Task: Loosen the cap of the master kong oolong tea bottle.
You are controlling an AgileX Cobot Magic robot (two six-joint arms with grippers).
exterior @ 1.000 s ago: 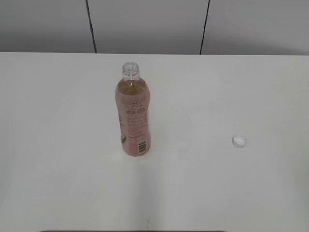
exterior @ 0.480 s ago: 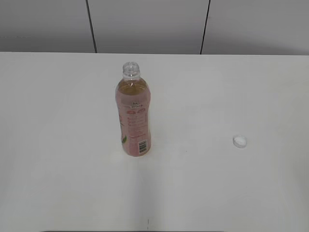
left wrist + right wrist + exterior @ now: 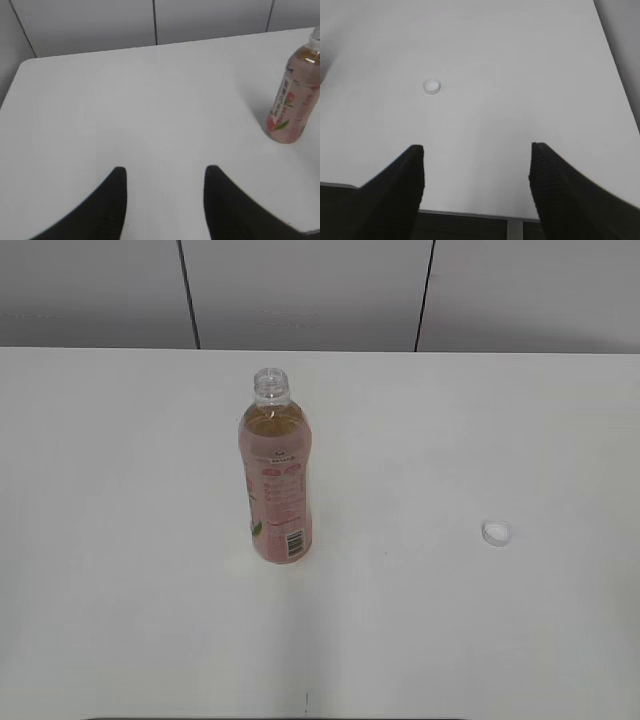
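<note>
Exterior view: cap (image 3: 495, 532) off, lying on counter (image 3: 120, 540) at right, well apart from bottle (image 3: 275, 475).
Both grippers' jaws open, holding nothing: left gripper (image 3: 165, 175), right gripper (image 3: 476, 155).

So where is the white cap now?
The cap lies on the table, right side of the exterior view, well apart from the uncapped bottle. Neither claw holds it.

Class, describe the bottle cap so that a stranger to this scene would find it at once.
Start at the white table and find the upright tea bottle, its neck open. Look well to its right: the cap lies alone, open side up, a small white ring, the only loose item there.
</note>
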